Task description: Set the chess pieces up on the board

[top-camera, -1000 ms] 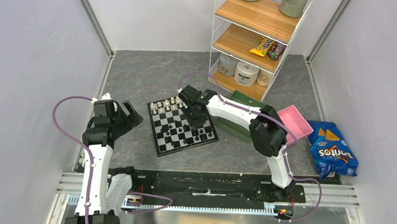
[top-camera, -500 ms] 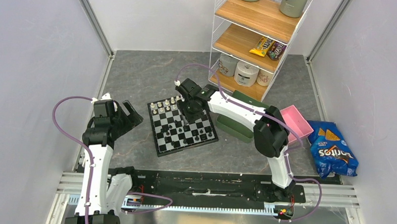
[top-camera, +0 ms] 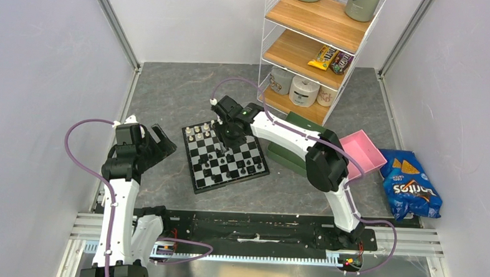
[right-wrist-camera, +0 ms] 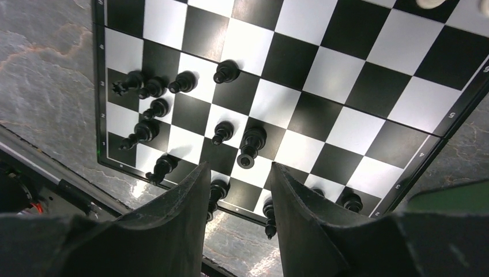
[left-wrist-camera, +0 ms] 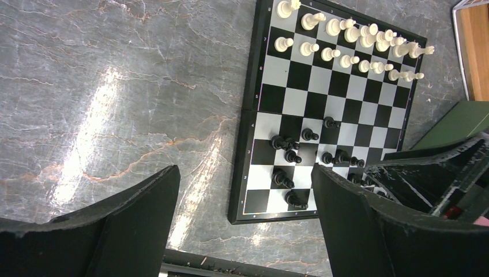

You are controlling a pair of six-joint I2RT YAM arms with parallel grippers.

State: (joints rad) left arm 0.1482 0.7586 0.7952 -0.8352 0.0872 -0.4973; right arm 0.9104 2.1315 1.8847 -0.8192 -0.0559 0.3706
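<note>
We see a blue chip bag (top-camera: 411, 186) on the grey counter (top-camera: 169, 91), near a pink tray (top-camera: 368, 147). A green tray (top-camera: 291, 159) lies by a wire shelf (top-camera: 296, 53) with candy (top-camera: 331, 58) and canisters.

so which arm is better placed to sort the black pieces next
Right. The right arm's fingers hang open over the board, above the scattered black pieces on its near half. The left arm's fingers, also open, sit off the board's left side, so they would likely need a longer reach.

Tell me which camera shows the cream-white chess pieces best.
Left wrist: the cream-white chess pieces stand unobstructed in two rows. Top external shows them tiny, partly behind the right arm; right wrist catches only slivers.
</note>
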